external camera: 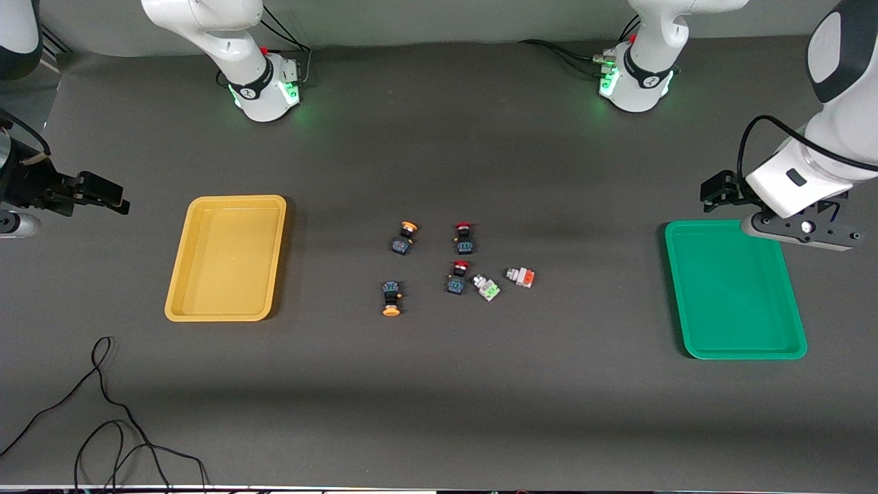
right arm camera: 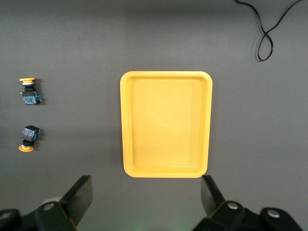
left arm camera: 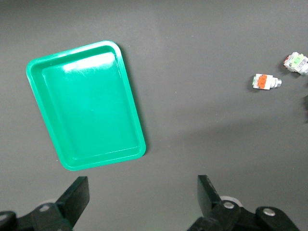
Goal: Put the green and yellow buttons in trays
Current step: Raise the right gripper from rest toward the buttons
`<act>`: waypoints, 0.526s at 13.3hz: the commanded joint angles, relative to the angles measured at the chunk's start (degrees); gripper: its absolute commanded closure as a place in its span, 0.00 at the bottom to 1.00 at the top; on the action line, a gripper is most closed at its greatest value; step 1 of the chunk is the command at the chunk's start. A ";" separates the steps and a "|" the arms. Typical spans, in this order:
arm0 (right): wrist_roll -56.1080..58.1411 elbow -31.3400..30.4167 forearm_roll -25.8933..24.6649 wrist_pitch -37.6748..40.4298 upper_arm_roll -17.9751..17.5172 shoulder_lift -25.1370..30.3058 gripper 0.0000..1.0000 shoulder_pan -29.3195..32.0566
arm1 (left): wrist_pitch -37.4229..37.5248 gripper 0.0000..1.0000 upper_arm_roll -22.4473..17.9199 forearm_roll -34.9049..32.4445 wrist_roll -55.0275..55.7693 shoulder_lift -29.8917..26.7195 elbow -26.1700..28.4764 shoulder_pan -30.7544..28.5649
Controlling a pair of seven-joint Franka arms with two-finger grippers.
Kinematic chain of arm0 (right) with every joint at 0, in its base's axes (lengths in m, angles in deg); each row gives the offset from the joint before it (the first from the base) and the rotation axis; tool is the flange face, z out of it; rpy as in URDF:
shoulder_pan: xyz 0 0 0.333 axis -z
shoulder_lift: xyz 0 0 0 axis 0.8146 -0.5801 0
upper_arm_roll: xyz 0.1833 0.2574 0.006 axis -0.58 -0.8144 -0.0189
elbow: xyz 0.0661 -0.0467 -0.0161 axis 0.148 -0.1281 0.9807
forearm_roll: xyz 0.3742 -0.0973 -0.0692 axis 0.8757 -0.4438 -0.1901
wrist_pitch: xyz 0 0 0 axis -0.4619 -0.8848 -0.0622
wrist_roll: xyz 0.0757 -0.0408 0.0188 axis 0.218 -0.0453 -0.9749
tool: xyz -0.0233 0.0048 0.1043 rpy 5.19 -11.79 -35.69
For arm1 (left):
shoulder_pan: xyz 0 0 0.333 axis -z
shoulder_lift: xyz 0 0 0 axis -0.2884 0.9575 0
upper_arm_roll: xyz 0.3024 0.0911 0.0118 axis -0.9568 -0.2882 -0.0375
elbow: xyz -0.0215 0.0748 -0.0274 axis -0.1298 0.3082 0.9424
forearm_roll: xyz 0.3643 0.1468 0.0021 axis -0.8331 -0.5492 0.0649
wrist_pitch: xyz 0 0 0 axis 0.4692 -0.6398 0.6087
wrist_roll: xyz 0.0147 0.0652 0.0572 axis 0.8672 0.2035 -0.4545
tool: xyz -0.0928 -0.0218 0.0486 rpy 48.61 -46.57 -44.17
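Observation:
The buttons lie in a cluster mid-table. Two have orange-yellow caps (external camera: 405,238) (external camera: 391,299); they also show in the right wrist view (right arm camera: 29,91) (right arm camera: 28,138). A grey-white block with a green face (external camera: 487,287) (left arm camera: 297,62) and one with an orange face (external camera: 521,276) (left arm camera: 264,82) lie beside them. The yellow tray (external camera: 226,257) (right arm camera: 166,125) and the green tray (external camera: 734,288) (left arm camera: 86,106) are empty. My left gripper (external camera: 719,188) (left arm camera: 143,197) is open and empty, up over the table by the green tray's corner. My right gripper (external camera: 103,194) (right arm camera: 147,197) is open and empty, over the table at the right arm's end beside the yellow tray.
Two red-capped dark switches (external camera: 464,238) (external camera: 458,276) lie among the buttons. A black cable (external camera: 103,412) loops on the table nearer the front camera than the yellow tray; it also shows in the right wrist view (right arm camera: 262,33).

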 commanded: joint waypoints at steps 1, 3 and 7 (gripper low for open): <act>0.75 0.83 -1.07 0.21 0.50 0.25 0.00 -0.69 | 1.37 0.00 -0.11 -0.32 -0.37 0.54 -1.60 -0.01; -0.03 0.22 -0.81 1.35 0.32 0.95 0.00 -2.78 | 1.46 0.00 -0.11 -0.32 -0.37 0.54 -1.60 -0.01; -8.35 -2.24 0.59 0.39 0.41 1.92 0.00 -10.77 | 1.55 0.00 -0.11 -0.23 -0.20 0.54 -1.60 -0.01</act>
